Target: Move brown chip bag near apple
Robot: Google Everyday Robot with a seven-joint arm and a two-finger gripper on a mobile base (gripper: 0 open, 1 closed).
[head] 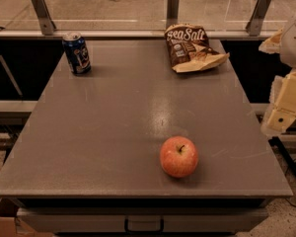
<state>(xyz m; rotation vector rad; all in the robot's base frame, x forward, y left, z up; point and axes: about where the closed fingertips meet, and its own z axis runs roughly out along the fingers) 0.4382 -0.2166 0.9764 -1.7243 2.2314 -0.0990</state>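
The brown chip bag [190,48], crinkled with tan edges and white "Sea Salt" lettering, lies at the far right of the grey table [113,112]. The red-orange apple [179,156] with a short dark stem sits near the table's front edge, right of centre. The bag and apple are far apart. My gripper [286,102] shows as pale blocky parts at the right edge of the camera view, off the table's right side, well clear of both objects and holding nothing that I can see.
A blue soda can [76,53] stands upright at the far left of the table. A glass barrier with metal posts [172,6] runs along the table's far edge. A drawer handle [144,225] shows below the front edge.
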